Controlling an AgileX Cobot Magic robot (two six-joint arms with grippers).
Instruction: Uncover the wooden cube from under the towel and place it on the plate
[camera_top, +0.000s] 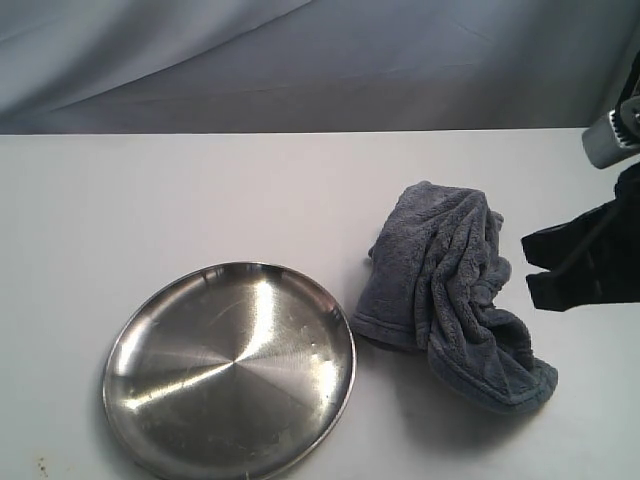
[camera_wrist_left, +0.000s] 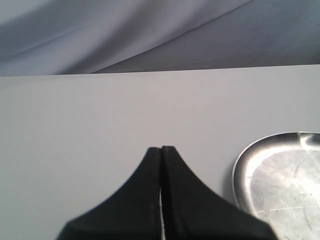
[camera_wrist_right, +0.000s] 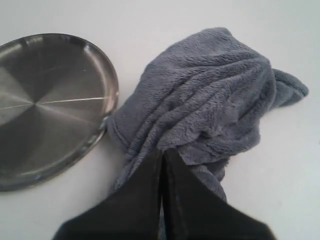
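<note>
Towel (camera_top: 450, 290), plush, bunched by shiny steel plate (camera_top: 230, 370), left end effector (camera_wrist_left: 161, 148), right end effector (camera_wrist_right: 163, 150) both closed

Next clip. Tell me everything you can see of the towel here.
The towel is a thick blue-grey plush cloth with a stitched hem, crumpled into a ridged mound on the white table, right of the plate in the exterior view. Its hemmed corner reaches the plate's rim; contact there is unclear. It bulges, but nothing shows beneath. The shut right gripper sits at its side away from the plate; it does not touch the cloth.
</note>
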